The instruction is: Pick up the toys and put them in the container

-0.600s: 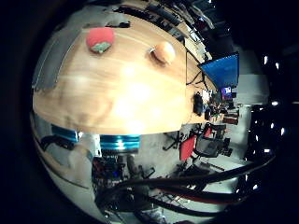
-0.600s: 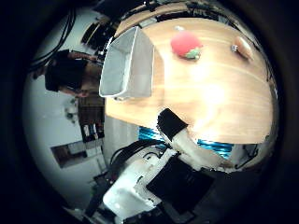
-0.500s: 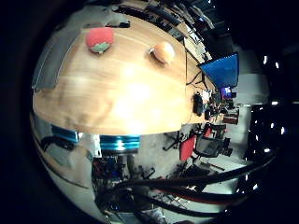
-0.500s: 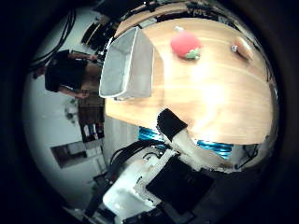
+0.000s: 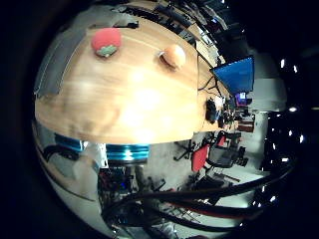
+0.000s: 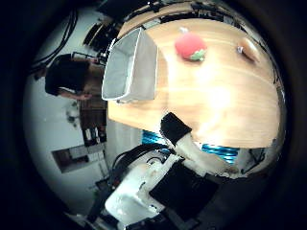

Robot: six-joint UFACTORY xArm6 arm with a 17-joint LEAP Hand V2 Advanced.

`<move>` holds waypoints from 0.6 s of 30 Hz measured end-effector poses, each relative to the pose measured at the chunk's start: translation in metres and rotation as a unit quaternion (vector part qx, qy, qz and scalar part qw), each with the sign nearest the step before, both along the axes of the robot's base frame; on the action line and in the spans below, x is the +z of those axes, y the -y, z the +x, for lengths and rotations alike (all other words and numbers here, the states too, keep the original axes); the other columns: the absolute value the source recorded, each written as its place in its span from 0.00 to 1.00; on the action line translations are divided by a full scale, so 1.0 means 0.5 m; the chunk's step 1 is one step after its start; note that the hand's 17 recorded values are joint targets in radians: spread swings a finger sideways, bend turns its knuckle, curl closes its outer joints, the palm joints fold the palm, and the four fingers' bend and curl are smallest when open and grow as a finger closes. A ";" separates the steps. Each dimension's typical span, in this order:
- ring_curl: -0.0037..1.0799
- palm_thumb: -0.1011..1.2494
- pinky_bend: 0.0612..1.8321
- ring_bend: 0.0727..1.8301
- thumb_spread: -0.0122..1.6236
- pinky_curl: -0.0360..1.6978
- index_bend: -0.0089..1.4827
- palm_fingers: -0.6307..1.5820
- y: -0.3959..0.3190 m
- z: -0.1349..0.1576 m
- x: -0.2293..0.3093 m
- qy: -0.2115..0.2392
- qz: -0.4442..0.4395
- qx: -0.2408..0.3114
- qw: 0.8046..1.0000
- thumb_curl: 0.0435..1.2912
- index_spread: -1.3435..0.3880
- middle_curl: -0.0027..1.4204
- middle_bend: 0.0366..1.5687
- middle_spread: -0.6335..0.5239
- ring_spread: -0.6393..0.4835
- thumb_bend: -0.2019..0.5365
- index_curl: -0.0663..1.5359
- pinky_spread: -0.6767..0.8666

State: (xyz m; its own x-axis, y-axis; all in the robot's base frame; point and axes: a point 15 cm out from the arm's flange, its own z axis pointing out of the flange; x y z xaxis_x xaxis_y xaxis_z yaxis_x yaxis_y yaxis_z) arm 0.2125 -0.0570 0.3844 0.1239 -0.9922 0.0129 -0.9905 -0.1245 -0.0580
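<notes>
Robot hand (image 6: 192, 158), grasp state unclear, hangs well apart from strawberry toy (image 6: 190, 46).

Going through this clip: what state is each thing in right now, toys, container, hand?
Red toy: on the table, not picked up, outside the container.
Orange toy: on the table, apart from the red one, untouched.
Container: at the table's edge, nothing visible inside.
Hand: away from both toys, holding nothing; finger pose unclear.
</notes>
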 end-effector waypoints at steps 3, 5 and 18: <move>0.16 0.35 0.36 0.32 0.62 0.05 0.12 0.45 0.003 0.011 0.002 0.009 -0.002 0.000 1.000 0.19 0.50 0.25 0.16 0.38 0.43 0.24 0.23 0.65; 0.16 0.35 0.36 0.32 0.62 0.05 0.12 0.45 0.008 0.028 0.004 0.019 -0.005 0.000 1.000 0.19 0.50 0.26 0.17 0.38 0.43 0.24 0.23 0.65; 0.17 0.35 0.38 0.35 0.61 0.05 0.11 0.46 0.014 0.219 -0.031 0.044 0.028 0.002 0.999 0.20 0.50 0.26 0.18 0.35 0.38 0.23 0.22 0.61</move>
State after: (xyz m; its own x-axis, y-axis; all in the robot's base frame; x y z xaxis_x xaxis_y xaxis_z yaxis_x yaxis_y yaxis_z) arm 0.3219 -0.0642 0.3688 0.1295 -0.9911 -0.0324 -0.9807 -0.1232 -0.1518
